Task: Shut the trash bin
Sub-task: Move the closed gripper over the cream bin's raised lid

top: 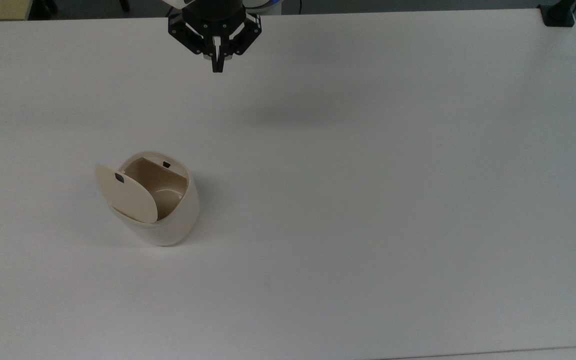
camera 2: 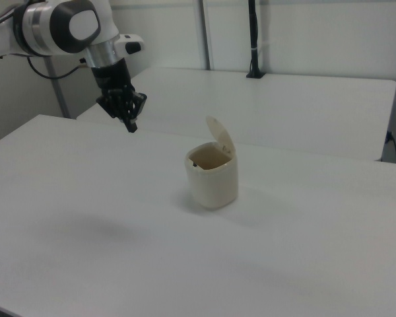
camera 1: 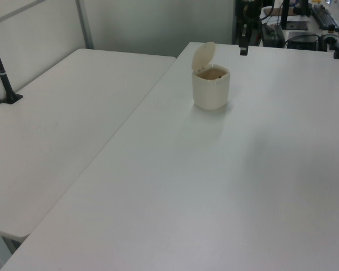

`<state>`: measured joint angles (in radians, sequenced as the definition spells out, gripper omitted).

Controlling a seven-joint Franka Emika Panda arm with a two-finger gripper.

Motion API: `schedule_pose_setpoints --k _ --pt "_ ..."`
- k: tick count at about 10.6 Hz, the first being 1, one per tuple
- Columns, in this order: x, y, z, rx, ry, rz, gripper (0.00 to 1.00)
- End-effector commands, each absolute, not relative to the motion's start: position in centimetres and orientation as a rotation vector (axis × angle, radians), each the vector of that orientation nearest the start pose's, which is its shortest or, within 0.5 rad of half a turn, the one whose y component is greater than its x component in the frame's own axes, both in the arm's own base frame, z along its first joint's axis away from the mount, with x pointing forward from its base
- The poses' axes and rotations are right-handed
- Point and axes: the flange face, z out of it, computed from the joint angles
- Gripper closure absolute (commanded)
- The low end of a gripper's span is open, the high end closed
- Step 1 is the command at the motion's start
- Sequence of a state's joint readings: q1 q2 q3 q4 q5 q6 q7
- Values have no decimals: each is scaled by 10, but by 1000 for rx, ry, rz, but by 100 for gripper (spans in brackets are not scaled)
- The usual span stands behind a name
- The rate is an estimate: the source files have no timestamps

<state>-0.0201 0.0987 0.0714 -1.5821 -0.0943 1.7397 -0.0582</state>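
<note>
The top view's upper edge cuts off the arm above the tool [top: 216,67], and the raised lid [top: 127,194] hides part of the trash bin [top: 168,220] opening. In the left view the tool [camera 1: 243,51] is too small to read against dark clutter.

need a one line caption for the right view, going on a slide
Franka arm's hand hangs shut above the white table, apart from the open-lidded cream trash bin.
</note>
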Motion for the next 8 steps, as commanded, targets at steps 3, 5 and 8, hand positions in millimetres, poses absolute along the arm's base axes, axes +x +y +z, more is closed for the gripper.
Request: schedule_pose_setpoints --k 3,5,8 --pt "647 -28 576 -3168 228 -408 95" --pt "671 -53 574 -3085 423 -644 95" --pt "699 -90 561 -2948 592 -967 94"
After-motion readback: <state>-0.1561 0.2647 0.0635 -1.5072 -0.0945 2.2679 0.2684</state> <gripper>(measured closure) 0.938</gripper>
